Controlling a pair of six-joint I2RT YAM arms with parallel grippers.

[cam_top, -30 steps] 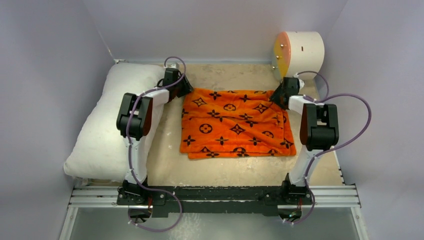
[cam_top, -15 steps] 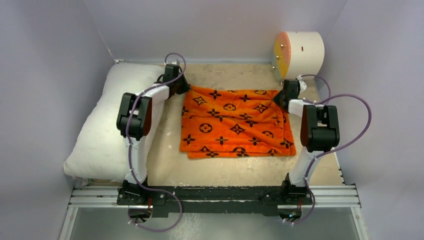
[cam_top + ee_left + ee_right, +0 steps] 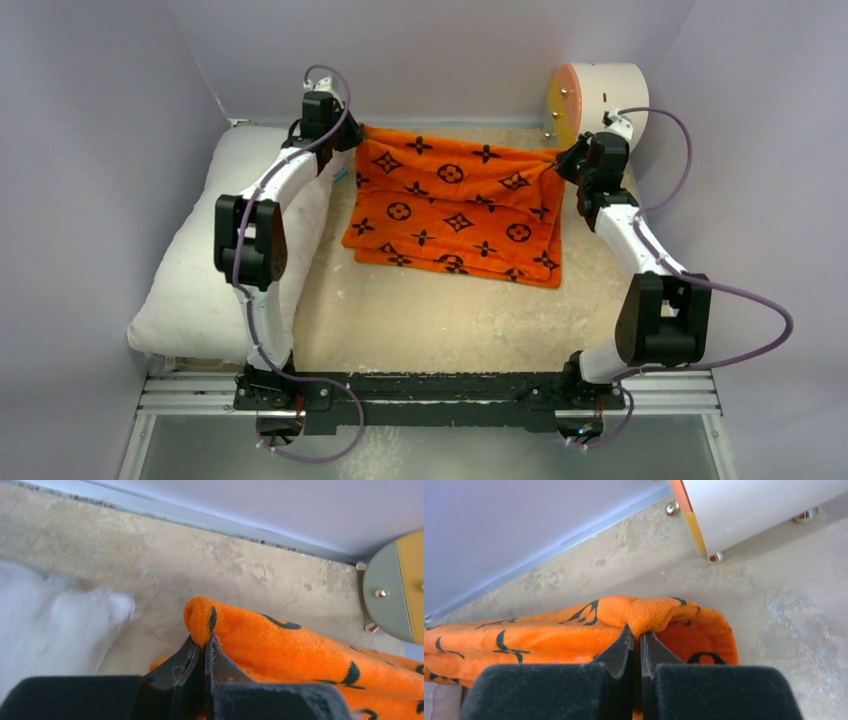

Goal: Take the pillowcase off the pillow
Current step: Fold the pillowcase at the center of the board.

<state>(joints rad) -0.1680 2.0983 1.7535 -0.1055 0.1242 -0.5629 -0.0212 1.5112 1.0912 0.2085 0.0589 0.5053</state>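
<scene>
Top view: the pillowcase (image 3: 455, 205) is hanging stretched across the upper centre of the frame. Its far edge is being held taut btwn both grippers, and the rest is draping down in folds onto the table (image 3: 440, 320).

The left gripper (image 3: 352, 135) is sitting at the fabric's upper-left corner and the right gripper (image 3: 562, 160) at its upper-right corner.

The pillow (image 3: 205, 250) is lying bare and white along the left side of the frame, running from upper left to lower left, w/ the left arm reaching over it. The pillowcase's left edge is hanging just beside the pillow's upper end; contact can't be told. No part of the pillow is sitting inside the orange sack.

A white cylinder (image 3: 600, 100) w/ an orange face is standing in the upper right, near the right gripper.

Left wrist view: the left gripper (image 3: 204, 642) is clamping a rolled orange corner of the pillowcase (image 3: 280, 645), fingers (image 3: 187, 660) pressed together on the cloth. The pillow (image 3: 45, 620) is showing as a white blur at the left, and the cylinder (image 3: 395, 595) at the right edge.

Right wrist view: the right gripper (image 3: 636, 632) is pinching a bunched fold of the pillowcase (image 3: 549, 635) at centre, fingers (image 3: 621, 647) closed on it. The cylinder (image 3: 749, 505) is filling the upper right.
</scene>
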